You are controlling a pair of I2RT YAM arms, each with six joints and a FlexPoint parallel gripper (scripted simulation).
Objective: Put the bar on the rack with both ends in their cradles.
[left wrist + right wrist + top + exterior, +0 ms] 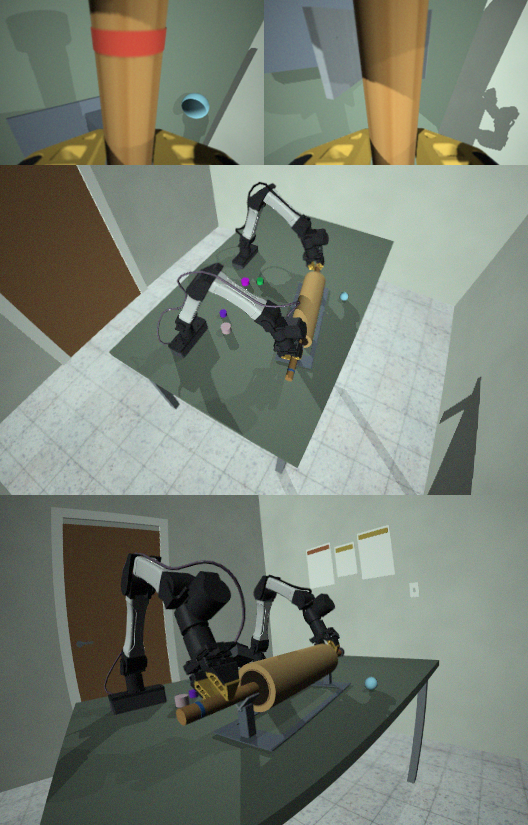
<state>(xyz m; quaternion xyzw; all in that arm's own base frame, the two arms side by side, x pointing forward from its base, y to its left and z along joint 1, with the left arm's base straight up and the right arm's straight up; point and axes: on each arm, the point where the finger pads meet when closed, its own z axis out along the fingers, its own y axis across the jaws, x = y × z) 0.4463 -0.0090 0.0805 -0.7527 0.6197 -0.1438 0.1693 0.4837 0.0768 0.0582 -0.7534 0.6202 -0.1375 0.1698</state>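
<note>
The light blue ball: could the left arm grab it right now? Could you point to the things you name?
Probably not: the left end effector (315, 266) (333, 645) (129, 135) is shut on the bar (312, 290) (300, 670) (129, 81) (391, 74). The ball (344, 296) (370, 683) (195, 105) itself looks uncovered, beside the rack (306, 360) (270, 742) (33, 127) (286, 37).

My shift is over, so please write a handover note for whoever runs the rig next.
Left gripper: shut on the light-brown bar with a thick tan middle.
Right gripper: shut on the bar's blue-banded end.
Done: bar lined up along the grey-blue metal rack, whose base looks flat on the table.
Left: confirm both ends are fully down (cannot tell), lower if needed, release, check rack's feet.
</note>
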